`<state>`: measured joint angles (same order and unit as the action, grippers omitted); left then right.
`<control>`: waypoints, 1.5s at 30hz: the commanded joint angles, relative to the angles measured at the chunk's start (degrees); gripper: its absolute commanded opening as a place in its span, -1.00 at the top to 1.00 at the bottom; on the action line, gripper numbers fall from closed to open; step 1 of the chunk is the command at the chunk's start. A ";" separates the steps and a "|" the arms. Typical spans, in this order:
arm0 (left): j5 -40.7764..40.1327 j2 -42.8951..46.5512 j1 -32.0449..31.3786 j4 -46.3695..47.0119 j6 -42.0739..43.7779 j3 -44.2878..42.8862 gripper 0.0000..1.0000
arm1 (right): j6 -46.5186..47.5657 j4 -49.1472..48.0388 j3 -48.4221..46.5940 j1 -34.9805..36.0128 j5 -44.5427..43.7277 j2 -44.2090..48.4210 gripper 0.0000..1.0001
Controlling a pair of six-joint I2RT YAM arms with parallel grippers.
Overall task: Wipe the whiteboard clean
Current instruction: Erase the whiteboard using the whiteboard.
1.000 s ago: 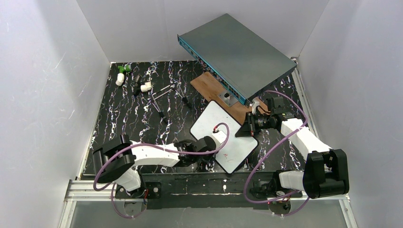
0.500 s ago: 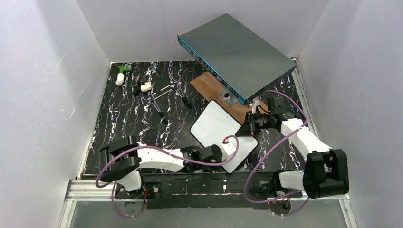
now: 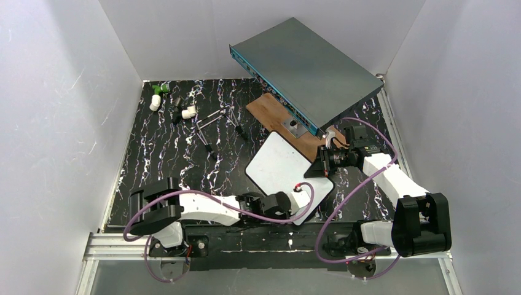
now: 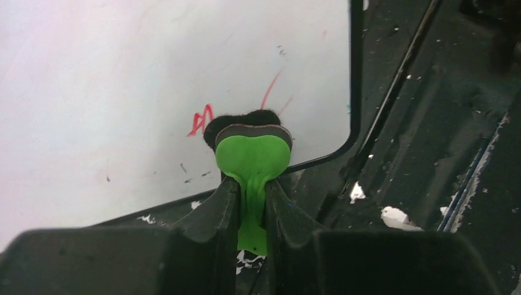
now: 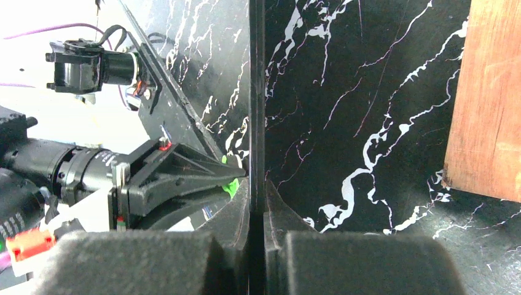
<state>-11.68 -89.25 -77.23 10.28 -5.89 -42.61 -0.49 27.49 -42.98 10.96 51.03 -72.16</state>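
The whiteboard (image 3: 279, 163) lies tilted on the black marbled table, right of centre. My left gripper (image 3: 299, 195) is shut on a green eraser (image 4: 252, 150), and the eraser's black felt pad rests on the board near its rounded near corner. Red marks (image 4: 201, 120) remain just beside the pad; the rest of the board (image 4: 123, 92) looks white with faint specks. My right gripper (image 3: 321, 165) is shut on the board's thin black right edge (image 5: 257, 92), seen edge-on between its jaws (image 5: 257, 187).
A large grey-teal metal box (image 3: 304, 67) leans at the back right, over a brown wooden plank (image 3: 270, 114). Small white and green pieces (image 3: 166, 101) and black-handled metal tools lie at the back left. White walls close in three sides.
My left gripper has slid the eraser across the board towards me and to the right, down to the near corner. The right arm and the board have stayed put.
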 commanded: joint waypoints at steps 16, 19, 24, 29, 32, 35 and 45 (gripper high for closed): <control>0.35 0.80 2.23 -0.73 0.36 -2.48 1.00 | 0.32 1.34 -0.88 0.60 2.59 -0.01 0.97; -0.11 -1.98 -1.15 -1.43 3.10 -5.06 1.00 | 0.32 1.36 -0.96 0.55 2.70 -0.17 0.97; -2.50 -2.35 1.26 -2.38 2.71 -4.78 1.00 | 0.32 1.38 -0.85 0.55 2.68 -0.01 0.97; -0.02 2.25 9.26 -0.89 -3.02 0.04 1.00 | 0.32 1.34 -0.83 0.61 2.72 0.32 0.97; 1.91 2.96 8.75 -1.16 -2.38 0.12 1.00 | 0.32 1.42 -0.92 0.55 2.84 0.03 0.97; 0.15 1.77 3.81 -0.67 0.59 -1.25 1.00 | 0.32 1.47 -0.96 0.57 2.78 0.02 0.97; -3.78 -3.05 2.43 -5.57 1.32 -5.72 1.00 | 0.32 1.41 -0.88 0.56 2.76 -0.08 0.97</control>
<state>-13.06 -91.85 -78.76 8.82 -3.42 -46.81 0.05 27.49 -43.03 10.92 51.13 -72.16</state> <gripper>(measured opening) 0.135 0.089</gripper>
